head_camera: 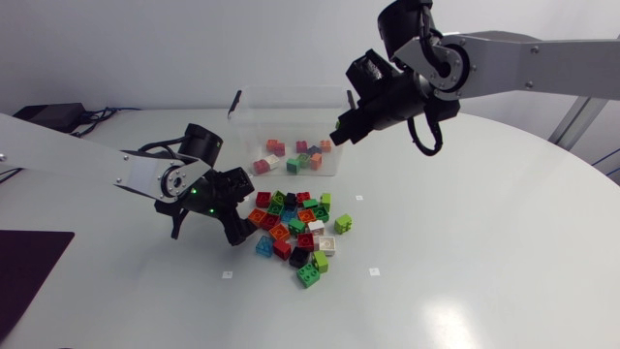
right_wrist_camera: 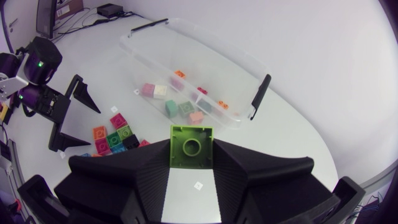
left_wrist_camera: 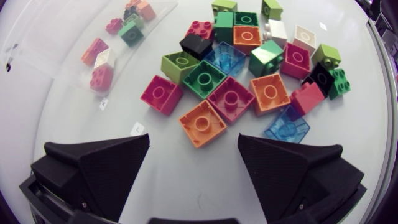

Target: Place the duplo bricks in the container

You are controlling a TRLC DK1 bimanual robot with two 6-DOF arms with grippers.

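Lime brick held aloft near the container.
My right claw (head_camera: 341, 132) is clamped on a lime brick (right_wrist_camera: 191, 144) above the bench (head_camera: 465, 242); my left claw (left_wrist_camera: 194, 142) stands apart over the brick pile (left_wrist_camera: 249, 74), container (head_camera: 291, 109) beyond.

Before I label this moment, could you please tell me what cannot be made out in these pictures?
- Head view: the right hand hides the green brick it holds; only the right wrist view shows it.
- Right wrist view: that hand covers most of the brick pile.
- Left wrist view: the container is cut off by the edge; only a corner shows.
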